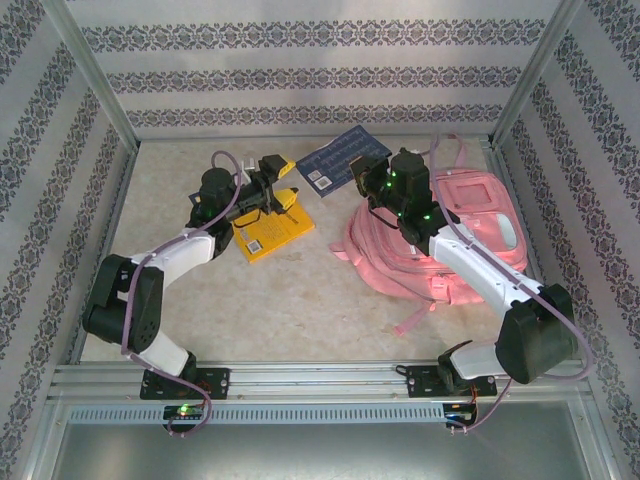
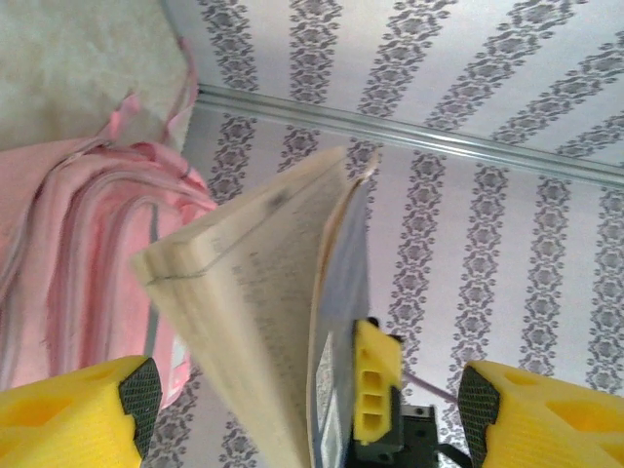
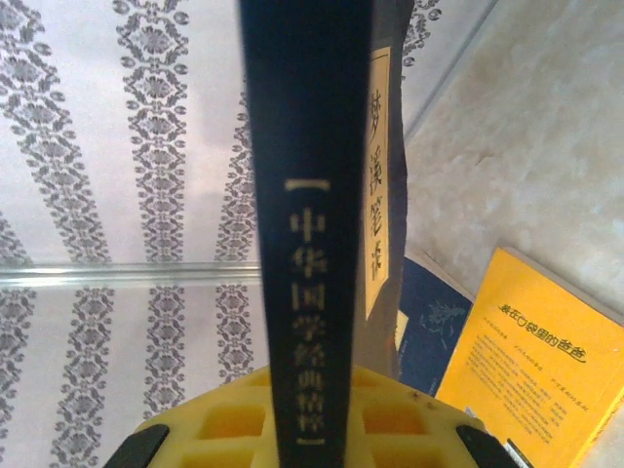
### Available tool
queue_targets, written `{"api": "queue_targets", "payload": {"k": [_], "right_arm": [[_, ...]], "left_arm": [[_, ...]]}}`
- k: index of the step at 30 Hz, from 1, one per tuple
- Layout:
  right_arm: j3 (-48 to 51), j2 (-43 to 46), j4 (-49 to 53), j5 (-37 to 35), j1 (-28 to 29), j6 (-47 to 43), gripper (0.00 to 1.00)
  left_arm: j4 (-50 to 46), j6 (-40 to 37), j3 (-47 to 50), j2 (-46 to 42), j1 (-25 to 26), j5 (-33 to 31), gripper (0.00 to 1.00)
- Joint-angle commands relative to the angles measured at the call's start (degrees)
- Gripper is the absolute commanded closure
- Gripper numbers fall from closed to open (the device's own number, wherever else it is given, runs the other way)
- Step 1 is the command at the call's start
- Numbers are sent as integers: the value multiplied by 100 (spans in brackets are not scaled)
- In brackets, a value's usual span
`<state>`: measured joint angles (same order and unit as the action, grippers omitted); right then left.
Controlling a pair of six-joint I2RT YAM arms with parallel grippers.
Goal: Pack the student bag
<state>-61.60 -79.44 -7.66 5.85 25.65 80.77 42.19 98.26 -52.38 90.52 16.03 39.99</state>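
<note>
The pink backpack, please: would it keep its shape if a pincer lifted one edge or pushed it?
Probably floppy: the pink backpack lies slumped with creased folds, so a lifted edge would likely sag. A push might bunch it rather than slide it, and its loose strap could trail or snag.

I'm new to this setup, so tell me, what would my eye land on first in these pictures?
The big pink student bag lies crumpled on the right side of the table, the largest thing there. Near the back centre, the right fingers clamp a dark blue book at its spine. A bright yellow book lies flat left of centre, with the left fingers open just beyond it.
</note>
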Motion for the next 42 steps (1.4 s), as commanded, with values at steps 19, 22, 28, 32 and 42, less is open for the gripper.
{"api": "queue_targets", "payload": {"k": [19,22,28,32,42], "right_arm": [[-156,34,-805,-358,54,395,100],[-196,29,-782,-358,54,395,100],[-229,9,-776,-339,63,413,100],[-205,15,-756,-269,115,396,100],[263,295,-726,-509,272,327,100]], "left_arm": [[500,97,-672,386,470,-369,21],[482,104,-721,452,494,-354,21],[482,116,-820,532,514,-378,22],[535,152,-976,684,507,-433,28],[387,-29,-1622,1020,411,-500,60]]}}
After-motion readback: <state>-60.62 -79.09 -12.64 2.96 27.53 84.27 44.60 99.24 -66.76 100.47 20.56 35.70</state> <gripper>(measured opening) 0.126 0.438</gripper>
